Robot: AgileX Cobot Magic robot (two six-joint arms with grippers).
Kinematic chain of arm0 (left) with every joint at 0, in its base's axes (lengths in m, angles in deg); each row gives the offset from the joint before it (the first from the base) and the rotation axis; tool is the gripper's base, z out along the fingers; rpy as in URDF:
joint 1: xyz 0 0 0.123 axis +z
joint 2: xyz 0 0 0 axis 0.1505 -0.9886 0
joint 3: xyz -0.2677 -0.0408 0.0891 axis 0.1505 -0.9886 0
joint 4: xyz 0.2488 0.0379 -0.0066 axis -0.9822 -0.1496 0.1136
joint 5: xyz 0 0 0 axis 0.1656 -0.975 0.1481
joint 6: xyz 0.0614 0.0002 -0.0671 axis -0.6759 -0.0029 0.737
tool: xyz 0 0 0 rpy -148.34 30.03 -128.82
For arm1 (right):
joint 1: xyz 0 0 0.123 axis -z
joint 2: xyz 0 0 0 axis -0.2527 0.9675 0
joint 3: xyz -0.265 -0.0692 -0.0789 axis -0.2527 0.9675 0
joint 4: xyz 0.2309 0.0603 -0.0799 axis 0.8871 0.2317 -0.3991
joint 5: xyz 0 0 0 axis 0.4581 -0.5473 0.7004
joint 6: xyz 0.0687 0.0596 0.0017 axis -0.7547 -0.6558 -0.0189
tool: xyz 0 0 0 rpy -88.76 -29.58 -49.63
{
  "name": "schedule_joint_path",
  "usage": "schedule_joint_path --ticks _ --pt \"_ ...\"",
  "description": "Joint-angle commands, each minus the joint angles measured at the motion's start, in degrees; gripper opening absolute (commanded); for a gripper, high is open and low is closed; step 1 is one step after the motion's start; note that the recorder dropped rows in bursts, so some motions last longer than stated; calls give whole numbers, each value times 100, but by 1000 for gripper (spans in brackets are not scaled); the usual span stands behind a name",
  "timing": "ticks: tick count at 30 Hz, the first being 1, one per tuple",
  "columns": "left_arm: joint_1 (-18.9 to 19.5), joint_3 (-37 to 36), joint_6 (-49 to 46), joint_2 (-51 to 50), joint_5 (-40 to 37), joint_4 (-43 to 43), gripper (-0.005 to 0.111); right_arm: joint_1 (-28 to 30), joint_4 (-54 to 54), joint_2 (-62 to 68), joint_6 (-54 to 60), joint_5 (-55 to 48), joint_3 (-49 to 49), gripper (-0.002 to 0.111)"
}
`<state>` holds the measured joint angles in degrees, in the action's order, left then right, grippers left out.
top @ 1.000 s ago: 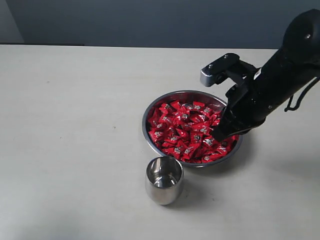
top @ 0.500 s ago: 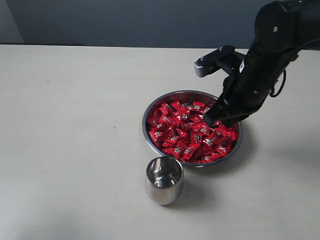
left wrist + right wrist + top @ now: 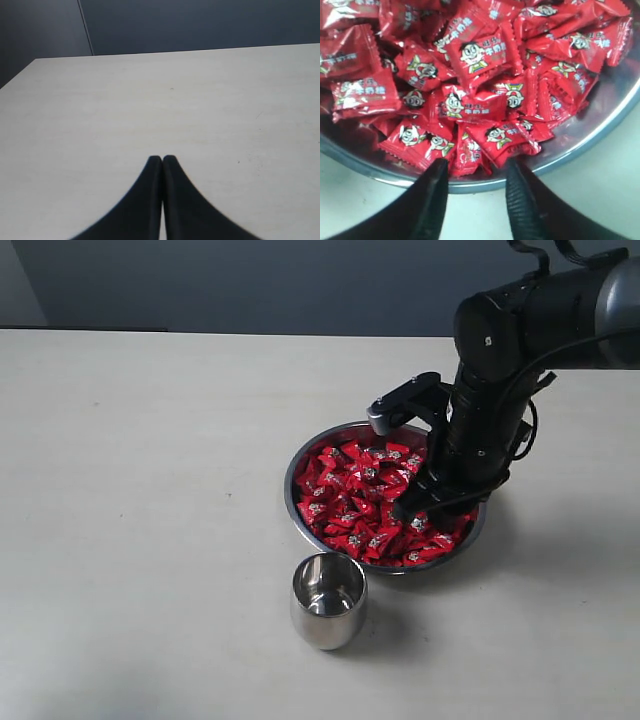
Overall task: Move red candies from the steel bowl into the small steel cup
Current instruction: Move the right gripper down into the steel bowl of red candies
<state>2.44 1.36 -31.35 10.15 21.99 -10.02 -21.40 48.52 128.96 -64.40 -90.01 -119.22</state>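
Observation:
The steel bowl [image 3: 300, 462] sits right of the table's middle, heaped with red candies [image 3: 355, 502]. The small steel cup [image 3: 327, 599] stands upright just in front of the bowl, and no candy shows inside it. My right gripper [image 3: 410, 510] hangs open low over the bowl's right half. In the right wrist view the right gripper [image 3: 477, 167] has its tips spread over the bowl's rim [image 3: 485, 186], with red candies [image 3: 475, 107] just beyond them and nothing between. My left gripper [image 3: 162, 159] is shut, empty, over bare table and out of the exterior view.
The pale tabletop [image 3: 140, 490] stretches wide to the left of the bowl and cup. A dark wall [image 3: 250, 280] runs along the table's far edge. The right arm's black body [image 3: 500, 400] rises over the bowl's far right side.
The right arm has lowered its gripper a little and twisted it over the bowl's right half. Bowl and cup have not moved.

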Motion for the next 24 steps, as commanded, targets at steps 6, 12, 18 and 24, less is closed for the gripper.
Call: schedule_joint_path --ticks 6,12,18,24 --pt "-38 -26 8 27 45 -11 0 -11 -335 89 -16 164 -40 38" --pt "-38 -26 8 27 45 -11 0 -11 -335 262 -16 271 -40 38" --pt "-38 -26 8 27 45 -11 0 -11 -352 446 -16 390 -40 38" --pt "-38 -26 8 27 45 -11 0 -11 -352 445 -46 402 -40 34"
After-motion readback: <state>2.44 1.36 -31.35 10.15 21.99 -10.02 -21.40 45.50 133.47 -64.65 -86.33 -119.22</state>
